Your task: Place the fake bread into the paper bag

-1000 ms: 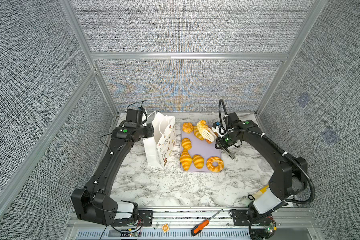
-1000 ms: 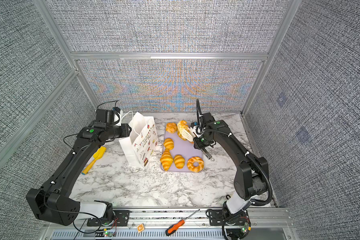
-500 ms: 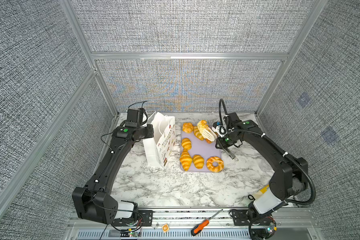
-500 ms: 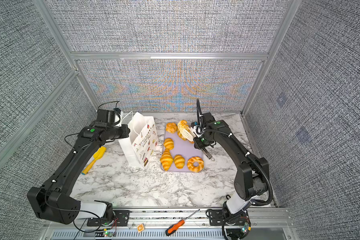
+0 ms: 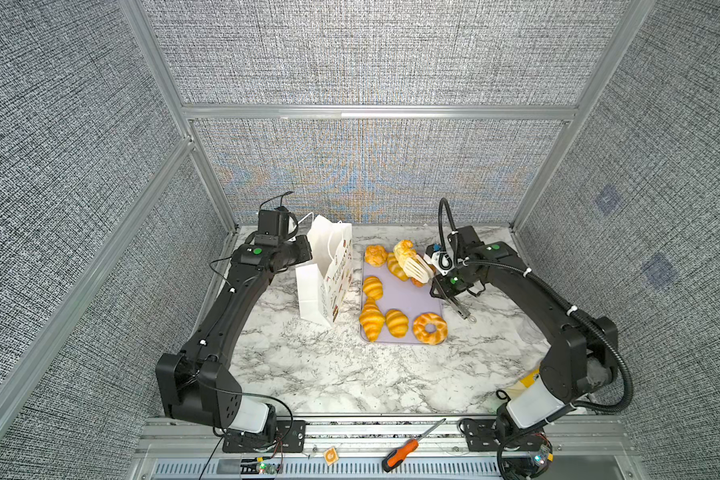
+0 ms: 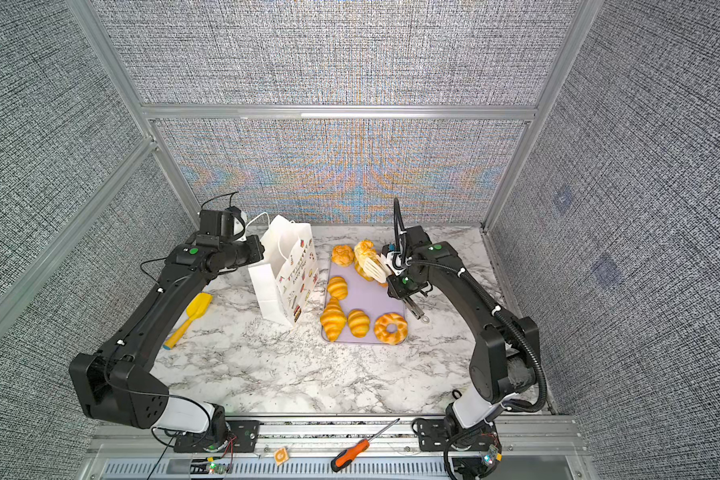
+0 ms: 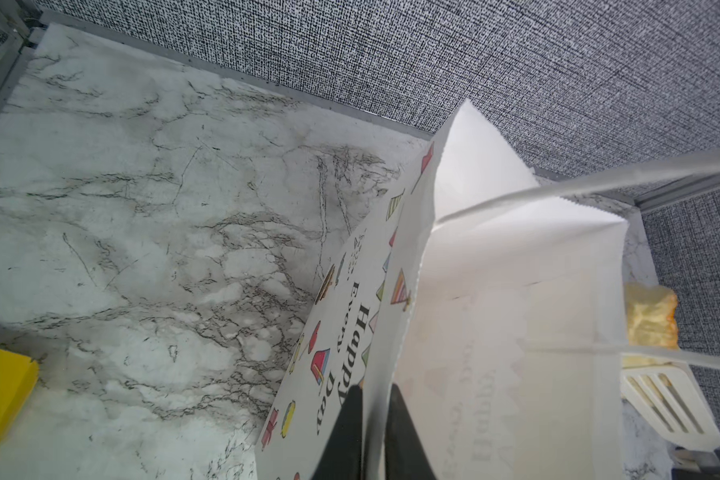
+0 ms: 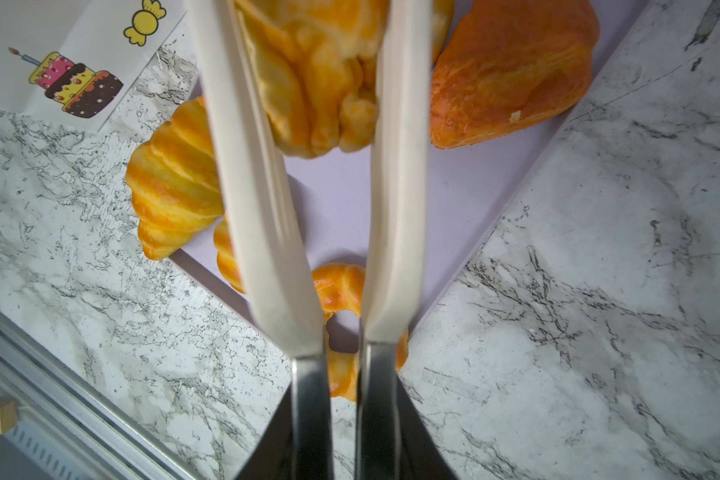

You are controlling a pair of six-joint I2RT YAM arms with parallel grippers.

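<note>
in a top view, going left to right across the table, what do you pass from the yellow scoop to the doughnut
yellow scoop → paper bag → large croissant → smaller croissant → ring doughnut

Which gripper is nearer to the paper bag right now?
Left. The left gripper pinches a wall of the paper bag; the right gripper, holding tongs with a pastry, is across the lilac tray from it.

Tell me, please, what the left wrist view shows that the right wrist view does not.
Left wrist only: the yellow plastic scoop, and the left gripper pinching the white paper carrier bag at its open rim. Right wrist only: the flat lilac tray, the golden ring doughnut, the darker orange-brown bread roll. Both: the bag, the cream plastic tongs, the golden puff pastry they clamp, the marble tabletop.
</note>
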